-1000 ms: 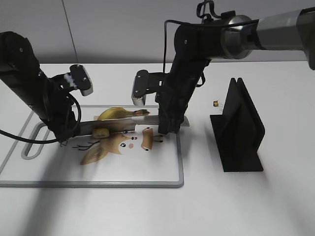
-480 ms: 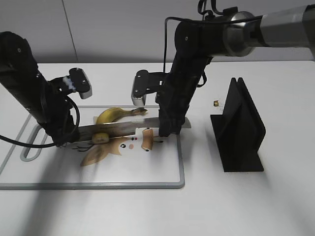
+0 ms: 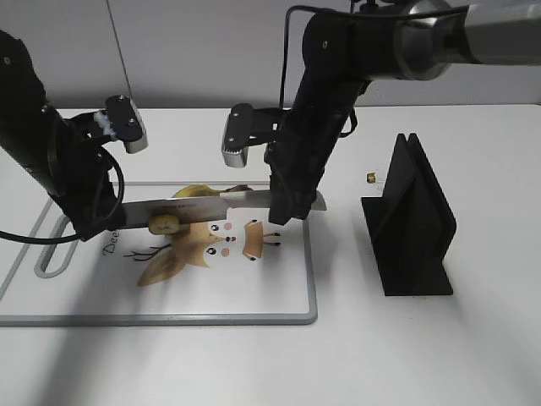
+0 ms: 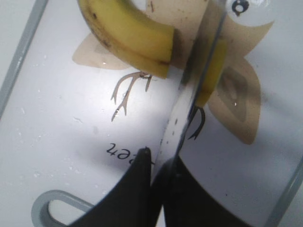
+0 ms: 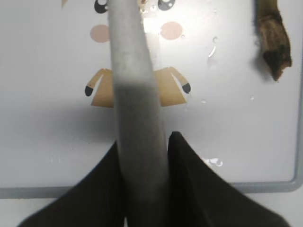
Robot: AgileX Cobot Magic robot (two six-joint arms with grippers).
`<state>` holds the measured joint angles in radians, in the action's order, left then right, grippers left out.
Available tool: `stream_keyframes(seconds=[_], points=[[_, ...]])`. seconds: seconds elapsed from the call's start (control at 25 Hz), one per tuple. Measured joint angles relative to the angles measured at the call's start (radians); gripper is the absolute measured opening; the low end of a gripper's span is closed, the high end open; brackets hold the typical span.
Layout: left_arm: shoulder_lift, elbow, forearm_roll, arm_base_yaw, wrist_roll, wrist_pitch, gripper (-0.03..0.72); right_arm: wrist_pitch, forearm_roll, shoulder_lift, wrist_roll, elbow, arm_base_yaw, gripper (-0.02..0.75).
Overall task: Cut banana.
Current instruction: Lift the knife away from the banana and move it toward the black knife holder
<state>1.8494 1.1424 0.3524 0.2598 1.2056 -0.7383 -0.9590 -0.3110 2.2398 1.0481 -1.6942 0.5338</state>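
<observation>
A yellow banana lies on the white cutting board, behind a long knife held level above the board. My right gripper is shut on the knife's grey handle. My left gripper is shut on the blade's tip. A cut banana piece sits against the blade's near side. In the left wrist view the banana's cut end lies left of the blade and the piece right of it. The brown banana stem shows in the right wrist view.
A black knife stand stands on the table right of the board. A small brown object lies beside it. The board has a grey rim, a handle loop at its left end and a printed cartoon animal.
Both arms have lifted and the knife has risen off the board, going more level. The cut banana piece has moved up and left with the blade.
</observation>
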Motion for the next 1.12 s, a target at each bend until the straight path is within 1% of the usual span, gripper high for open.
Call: stream_keyframes(seconds=[0.24, 0.6, 0.84, 0.92, 1.0, 1.08, 1.12], points=[[-0.052, 0.000, 0.009, 0.002, -0.002, -0.022, 0.044, -0.020, 0.007, -0.057, 0.038, 0.000, 0.000, 0.181], [-0.141, -0.002, 0.004, 0.002, -0.008, -0.096, 0.030, -0.057, -0.026, -0.111, 0.134, 0.000, -0.001, 0.168], [-0.177, -0.002, 0.004, 0.002, -0.013, -0.117, 0.041, -0.078, -0.034, -0.132, 0.157, 0.000, -0.001, 0.164], [-0.184, -0.002, 0.004, 0.002, -0.022, -0.118, 0.071, -0.090, -0.040, -0.133, 0.172, 0.000, -0.001, 0.162], [-0.195, -0.002, 0.004, 0.002, -0.030, -0.112, 0.131, -0.104, -0.043, -0.134, 0.172, 0.000, -0.002, 0.161], [-0.206, -0.002, 0.002, -0.001, -0.040, -0.102, 0.212, -0.116, -0.039, -0.136, 0.173, 0.000, -0.005, 0.161], [-0.208, -0.002, 0.001, -0.003, -0.042, -0.100, 0.268, -0.120, -0.038, -0.137, 0.178, 0.000, -0.006, 0.161]])
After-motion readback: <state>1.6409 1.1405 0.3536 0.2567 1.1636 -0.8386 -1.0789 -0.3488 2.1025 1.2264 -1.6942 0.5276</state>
